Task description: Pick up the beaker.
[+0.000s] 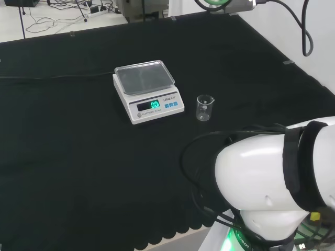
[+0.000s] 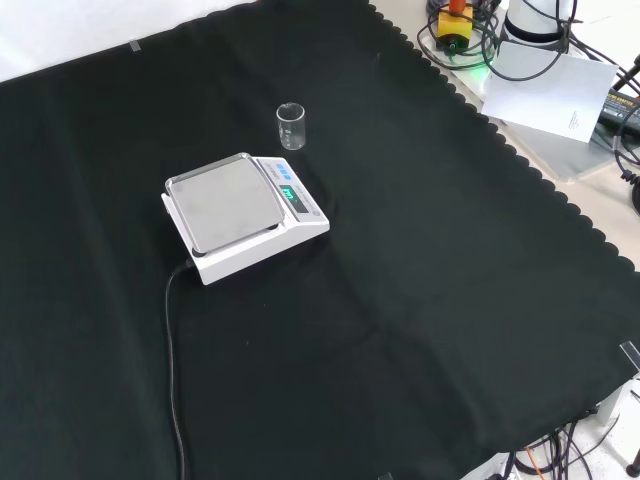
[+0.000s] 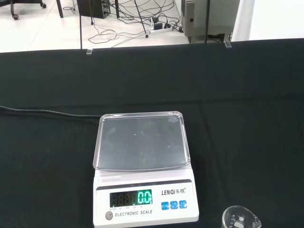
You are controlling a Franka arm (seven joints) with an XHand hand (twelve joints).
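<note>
A: Going left to right in the head view, what sits on the cloth [image 1: 63, 157]?

B: First the scale [image 1: 148, 91], its cord [image 1: 52, 77] trailing off to the left. Just beside it on the right, apart from it, stands the beaker [image 1: 205, 107], upright and, as far as the glass lets me judge, empty. Right of that is the arm [image 1: 272, 183], its own white link low in the corner.

A: Why would the beaker stand off the pan?

B: My guess: it leaves open cloth all round the glass, so fingers can close on it without knocking the scale. In the front view the beaker [image 2: 291, 125] is behind the scale [image 2: 245, 215], toward the arm's side, so it is the nearer thing to reach.

A: And the hand: spread, closed, pinching?

B: I cannot tell. The wrist view looks over the scale [image 3: 142, 166] with the beaker's rim [image 3: 241, 217] at the edge, which suggests the wrist is held back and high, not yet lined up over the glass.

A: So the pick-up?

B: Not begun, I'd judge. The beaker stands untouched.
</note>
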